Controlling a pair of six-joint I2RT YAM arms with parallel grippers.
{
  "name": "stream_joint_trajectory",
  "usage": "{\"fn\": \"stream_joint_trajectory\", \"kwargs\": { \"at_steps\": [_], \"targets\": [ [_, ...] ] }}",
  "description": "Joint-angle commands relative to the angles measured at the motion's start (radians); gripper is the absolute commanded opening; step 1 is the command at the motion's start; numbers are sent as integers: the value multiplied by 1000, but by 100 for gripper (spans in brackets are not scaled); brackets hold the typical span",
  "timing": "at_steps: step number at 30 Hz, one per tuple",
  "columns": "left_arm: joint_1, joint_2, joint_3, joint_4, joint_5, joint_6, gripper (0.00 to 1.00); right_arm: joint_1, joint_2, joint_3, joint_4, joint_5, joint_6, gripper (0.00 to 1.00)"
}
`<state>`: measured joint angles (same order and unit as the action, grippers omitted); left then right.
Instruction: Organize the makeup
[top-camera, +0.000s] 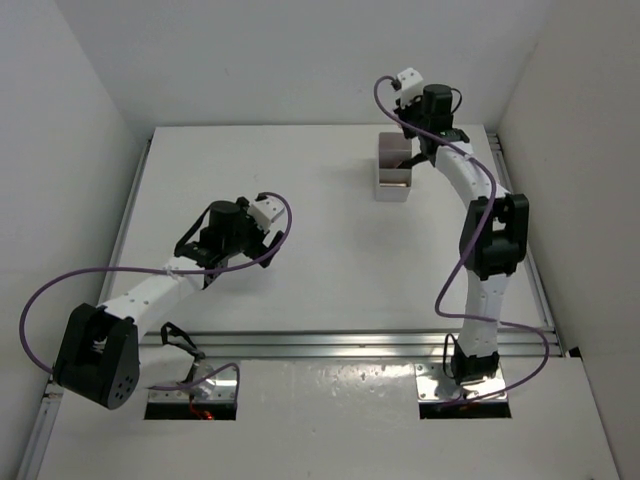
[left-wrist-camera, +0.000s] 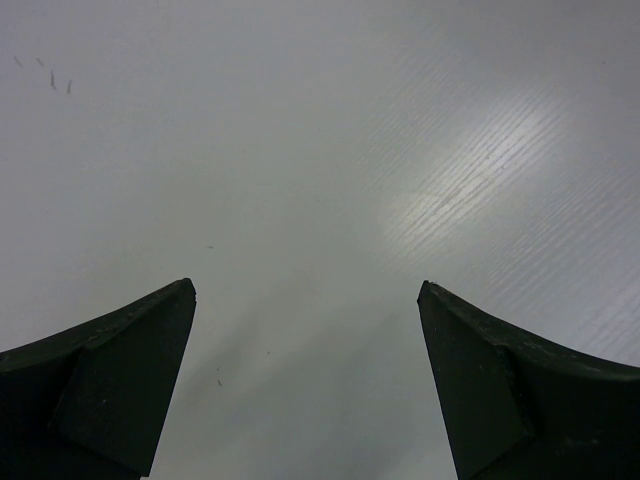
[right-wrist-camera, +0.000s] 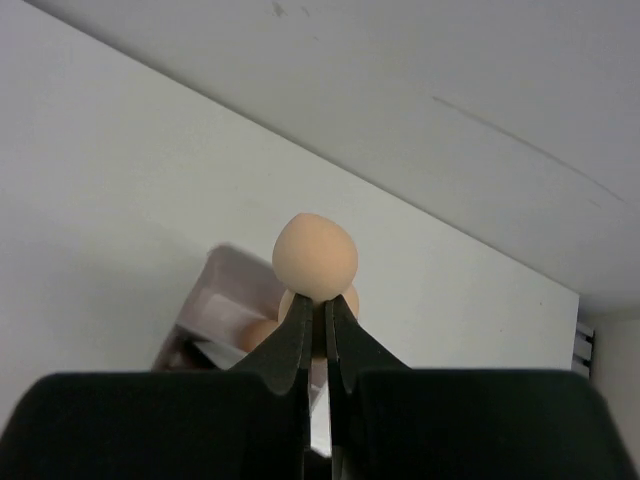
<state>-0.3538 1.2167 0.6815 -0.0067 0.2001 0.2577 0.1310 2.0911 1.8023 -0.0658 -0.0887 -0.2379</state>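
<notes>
The peach sponge (right-wrist-camera: 315, 255) is in the right wrist view. It is round and smooth, like a little egg. The right gripper (right-wrist-camera: 318, 306) pinches its bottom end, and the two dark fingers (right-wrist-camera: 290, 345) are pressed tight together. Behind the sponge we see the white box (right-wrist-camera: 215, 285) with its flat thin walls. A second peach lump (right-wrist-camera: 262, 333) sits inside the box, so the held sponge is up above the box.

In the left wrist view we see the left gripper (left-wrist-camera: 305, 290). Its two dark, pointy fingers (left-wrist-camera: 120, 370) stand wide apart with nothing between them. Under them is only the table (left-wrist-camera: 330, 130), white with fine lines and a shiny patch of light.

The top view shows us both whole arms, which the wrist views do not. The right arm (top-camera: 490, 240) stretches far across the table and bends over the box by the back wall. We cannot see the sponge from up here, because the arm hides it. The left arm (top-camera: 150, 290) lies low and bent on the left side, well apart from the box.
</notes>
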Motion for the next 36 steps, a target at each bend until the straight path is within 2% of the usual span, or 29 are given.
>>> {"fn": "stream_joint_trajectory", "kwargs": {
  "at_steps": [1, 4, 10, 19, 23, 26, 27, 30, 31, 34, 36],
  "targets": [
    [3, 17, 41, -3, -11, 8, 100, 9, 114, 72, 72, 61, -44, 0],
    [3, 26, 50, -3, -11, 8, 100, 2, 173, 157, -6, 81, -34, 0],
    [3, 44, 50, 7, -11, 8, 100, 1, 107, -16, 82, 61, 20, 0],
    [3, 44, 50, 7, -11, 8, 100, -2, 103, -83, 72, 73, 106, 0],
    [3, 44, 41, 7, -11, 8, 100, 1, 69, -182, 139, 72, 135, 0],
    [3, 44, 41, 7, -11, 8, 100, -1, 90, -135, 84, 75, 138, 1],
    [3, 44, 41, 16, -11, 8, 100, -1, 96, -129, 74, 75, 140, 6],
    [3, 44, 41, 16, -11, 8, 100, -1, 83, -123, 86, 75, 141, 29],
    [3, 44, 41, 16, -11, 8, 100, 1, 80, -123, 84, 78, 141, 40],
    [3, 44, 41, 16, -11, 8, 100, -4, 63, -116, 83, 79, 137, 55],
    [3, 44, 41, 16, -11, 8, 100, -1, 49, -121, 83, 79, 137, 58]
  ]
}}
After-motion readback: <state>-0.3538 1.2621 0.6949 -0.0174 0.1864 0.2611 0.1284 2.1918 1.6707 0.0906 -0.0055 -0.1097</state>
